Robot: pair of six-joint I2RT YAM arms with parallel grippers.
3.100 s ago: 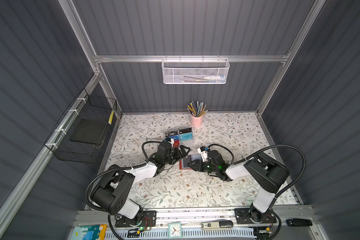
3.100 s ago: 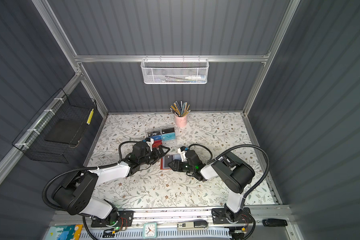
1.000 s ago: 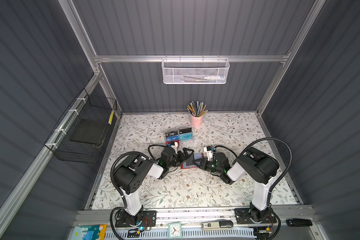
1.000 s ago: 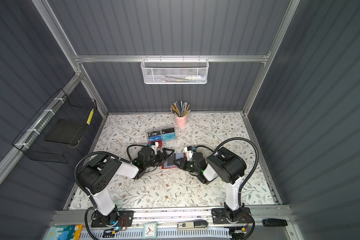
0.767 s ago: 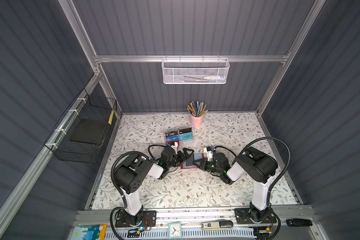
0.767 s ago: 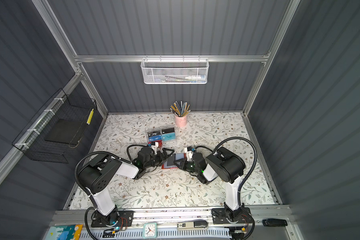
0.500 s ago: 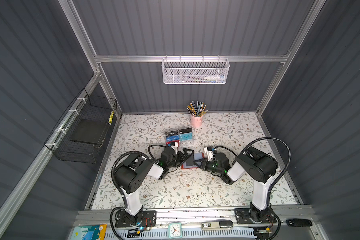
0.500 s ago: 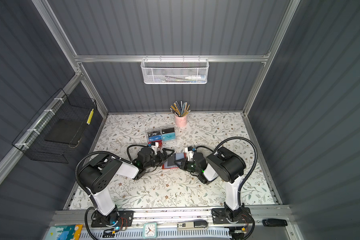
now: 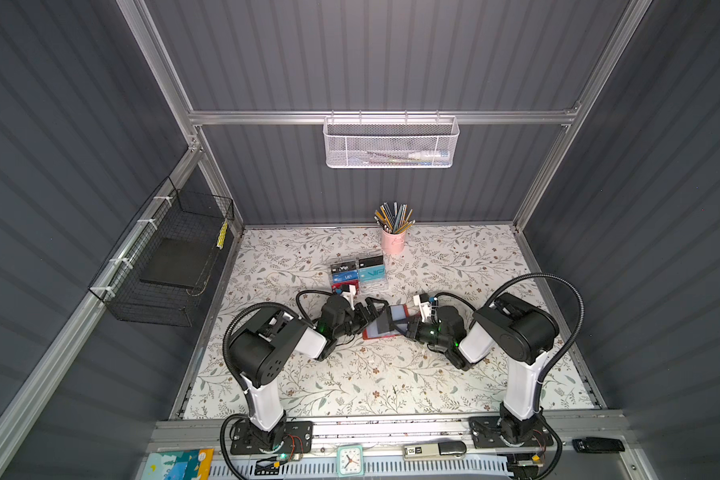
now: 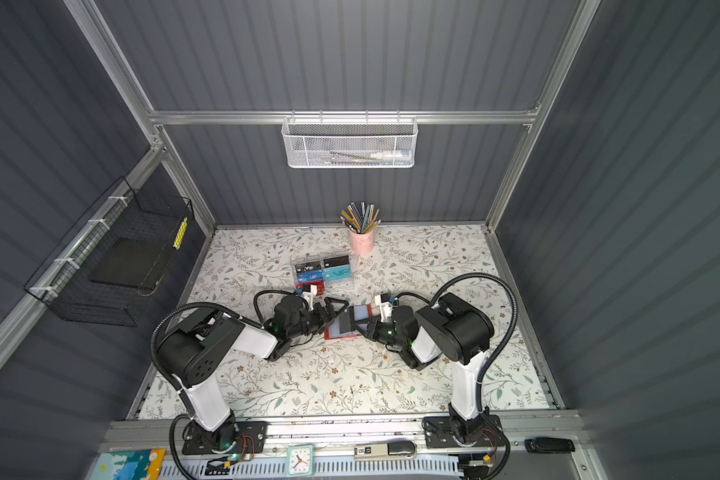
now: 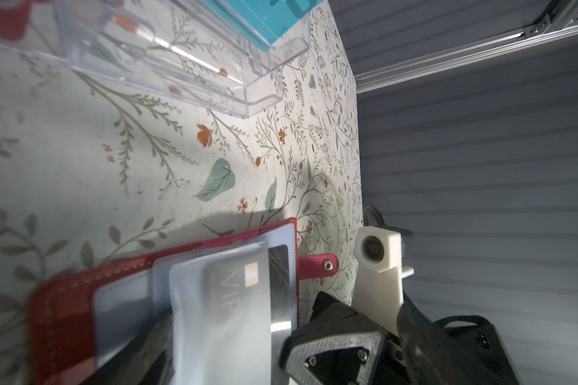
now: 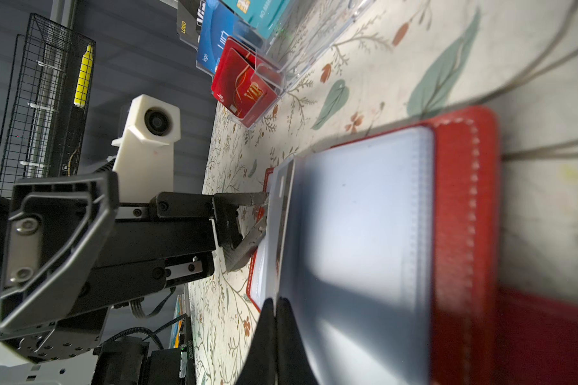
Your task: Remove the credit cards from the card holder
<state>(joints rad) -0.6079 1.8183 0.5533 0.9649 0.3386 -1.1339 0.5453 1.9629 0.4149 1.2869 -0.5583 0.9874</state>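
Your red card holder (image 9: 399,312) lies open on the floral table (image 9: 350,382), at its middle, between the two arms. Your right gripper (image 12: 275,308) comes in from the right and is clenched on the edge of a plastic sleeve (image 12: 354,216), which stands tilted up off the holder. Your left gripper (image 12: 261,218) is released, jaws spread wide, with its fingertips at the sleeve's left edge. A dark card with pale "VIP" lettering (image 11: 237,293) sits inside that sleeve, not yet out. Just beyond the holder, on the far side, a clear compartmented box (image 9: 358,270) holds teal, blue, black and red cards.
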